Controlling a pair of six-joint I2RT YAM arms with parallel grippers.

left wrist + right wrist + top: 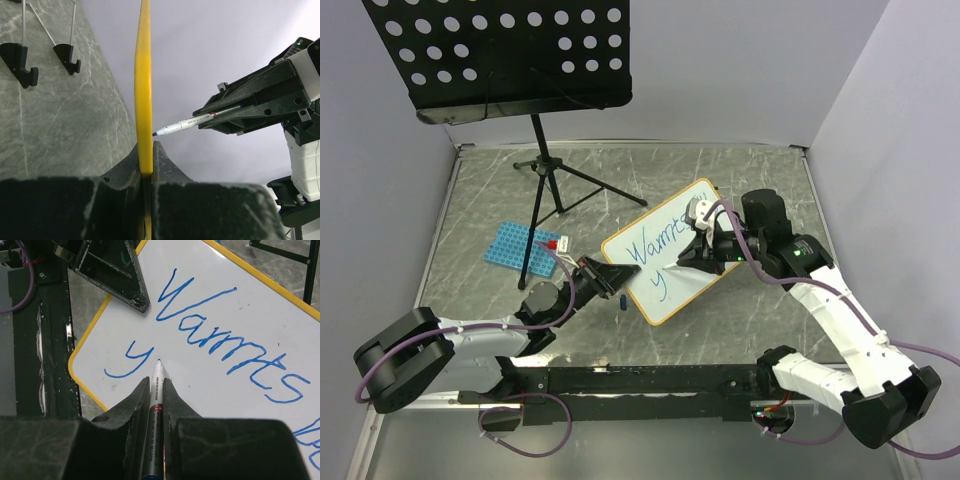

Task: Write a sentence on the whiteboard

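Observation:
The whiteboard point(672, 268) with its yellow-orange frame is held tilted above the table; my left gripper point(617, 273) is shut on its left edge, seen edge-on as the frame point(143, 90) between the jaws. Blue writing, the sentence point(225, 335), reads "Warmts" on one slanted line, with a "y" point(127, 362) below it. My right gripper point(688, 258) is shut on a white marker point(157, 385), whose blue tip sits at the board just right of the "y". The left wrist view also shows the marker point(187, 123) pointing at the board's face.
A black perforated music stand point(500, 55) on a tripod point(552, 175) stands at the back left. A blue perforated rack point(518, 245) lies left of the board. A red-and-white cap-like piece point(558, 243) is part of my left arm's wrist. A metal rim bounds the table.

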